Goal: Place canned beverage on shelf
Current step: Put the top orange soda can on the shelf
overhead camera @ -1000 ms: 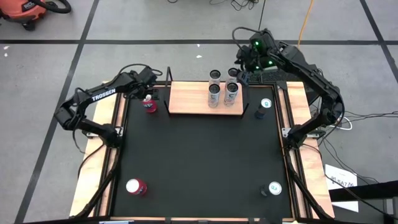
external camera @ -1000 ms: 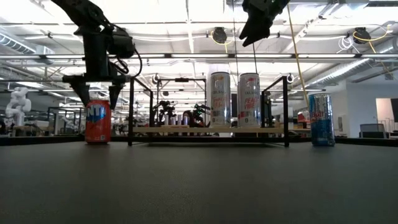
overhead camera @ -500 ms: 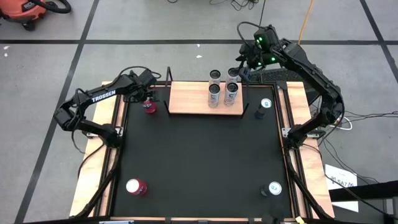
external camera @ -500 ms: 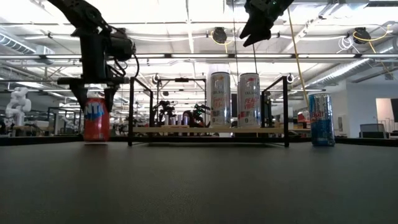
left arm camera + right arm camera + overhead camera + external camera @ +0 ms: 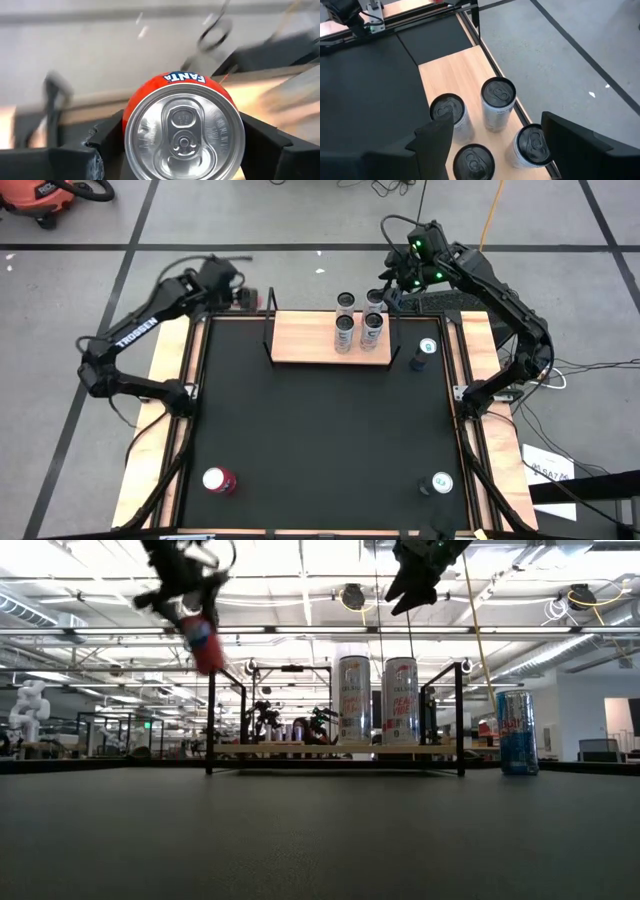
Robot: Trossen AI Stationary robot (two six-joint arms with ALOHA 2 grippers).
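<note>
The left gripper clamps an orange Fanta can, lifted off the table near the shelf's left end, blurred in the low view.
Four silver cans stand on the shelf; the right gripper hovers above them, fingers spread and empty.

A robotics lab or workshop hall. The low view looks across the black table into a large open room with a high ceiling of exposed beams, pipes and hanging cables, with benches and metal frames standing behind. A white robot figure stands at the far side, at 9 o'clock. From above, the floor is grey concrete slabs with loose cables and an orange shop vacuum at 11 o'clock.
</note>
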